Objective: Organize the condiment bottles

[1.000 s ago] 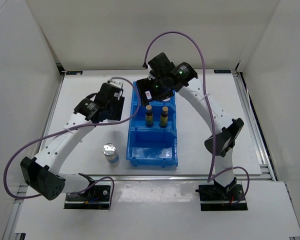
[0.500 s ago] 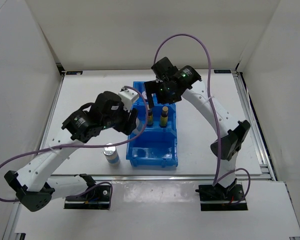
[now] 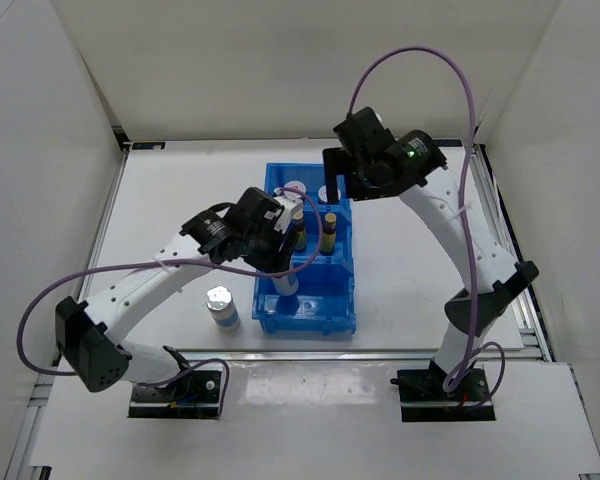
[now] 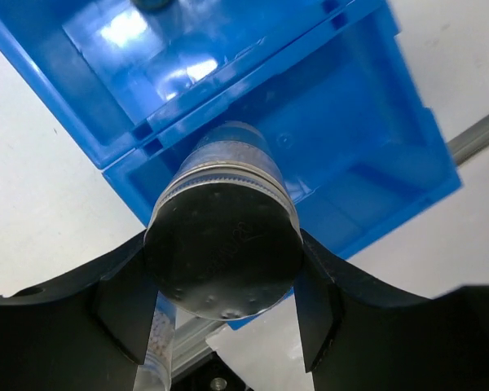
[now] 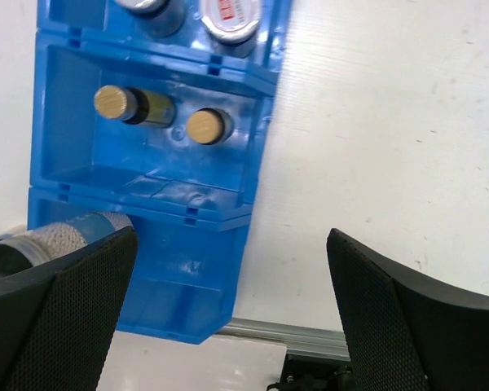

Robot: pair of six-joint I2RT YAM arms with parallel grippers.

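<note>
My left gripper point(image 3: 283, 258) is shut on a silver-topped blue-white cylinder point(image 3: 287, 282), holding it over the near compartment of the blue bin point(image 3: 337, 300). In the left wrist view the cylinder's silver top point(image 4: 222, 252) sits between my fingers point(image 4: 124, 314). The second cylinder point(image 3: 220, 305) stands on the table left of the bin. Two amber bottles point(image 5: 114, 102) point(image 5: 208, 126) stand in the middle compartment. Two white-lidded jars point(image 5: 232, 12) point(image 3: 296, 188) are in the far compartment. My right gripper point(image 3: 329, 192) is open and empty above the bin's far end; it also shows in the right wrist view point(image 5: 236, 314).
The bin has three compartments in a row, running from near to far. A metal rail point(image 5: 310, 338) edges the table in front of the bin. White walls enclose the table at the back and on both sides. Purple cables loop above both arms.
My left arm has swung right from the table's left side, bringing the cylinder over the bin's near compartment. My right arm has risen and drawn back to the right from the far compartment.
</note>
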